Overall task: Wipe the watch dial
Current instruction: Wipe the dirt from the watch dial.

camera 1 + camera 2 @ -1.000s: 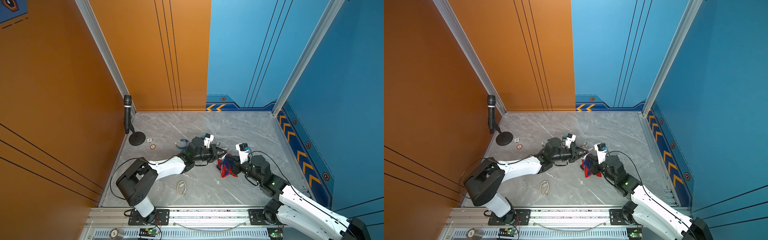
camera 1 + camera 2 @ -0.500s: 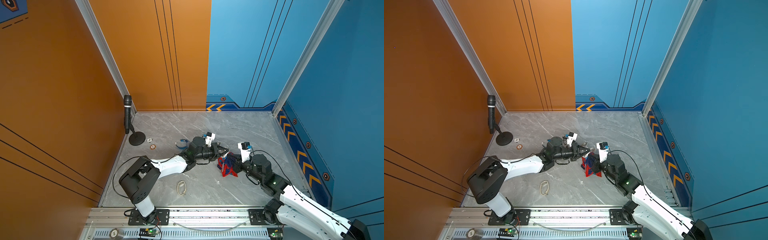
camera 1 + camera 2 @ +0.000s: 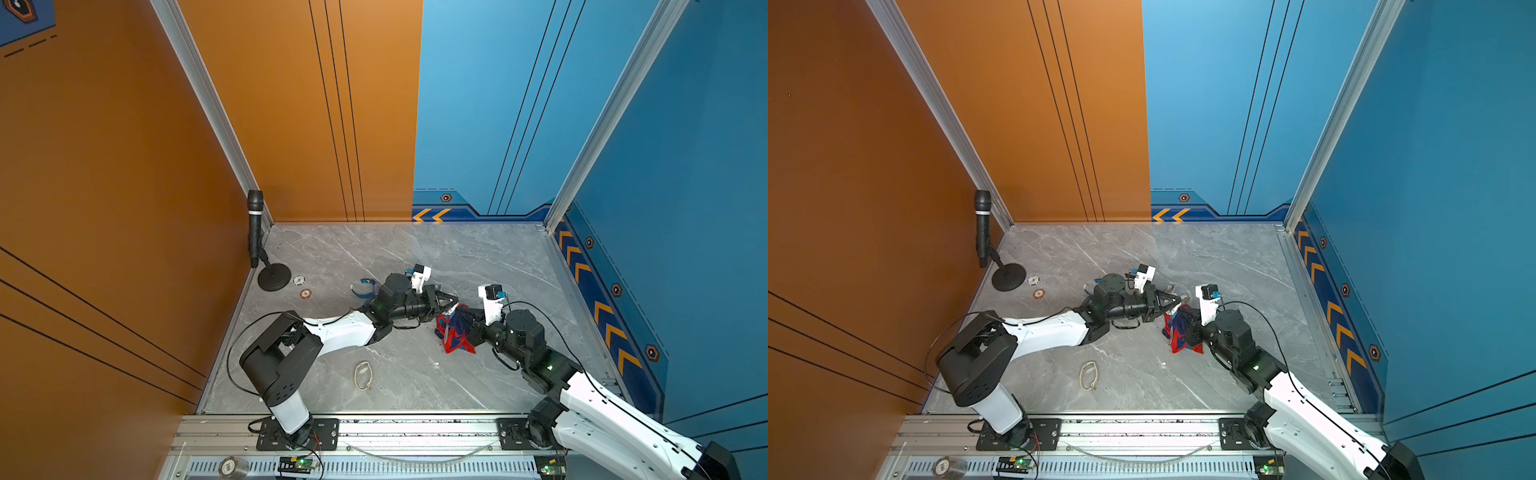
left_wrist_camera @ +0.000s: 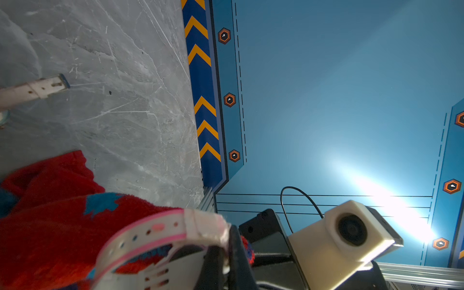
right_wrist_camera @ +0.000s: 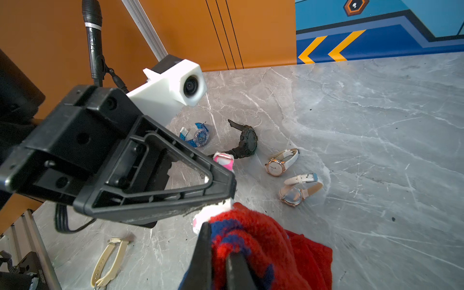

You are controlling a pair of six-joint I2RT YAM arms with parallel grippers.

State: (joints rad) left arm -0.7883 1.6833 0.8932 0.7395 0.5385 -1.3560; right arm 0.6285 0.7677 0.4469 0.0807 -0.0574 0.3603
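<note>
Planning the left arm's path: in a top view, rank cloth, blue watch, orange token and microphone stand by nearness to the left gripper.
1. Cloth, beside the left gripper.
2. Blue watch, behind the arm's wrist.
3. Orange token, nearer the orange wall.
4. Microphone stand, corner.

No word or brand reads clearly. The plainest signs are painted on the walls' dark blue bands: a pair of orange chevrons (image 3: 432,215) on the back wall, well beyond the left gripper (image 3: 455,305) and pointing leftward, and a row of orange chevrons (image 3: 603,309) on the side wall, out to the right of the right gripper (image 5: 219,241). Orange-rimmed black hexagon badges (image 3: 616,289) sit beside that row, each with a small white mark. Far behind the left gripper, a round grey disc (image 3: 227,467) carries figures that look like 100 – too small to be sure. The black microphone (image 5: 92,47) has pale print – unreadable.
</note>
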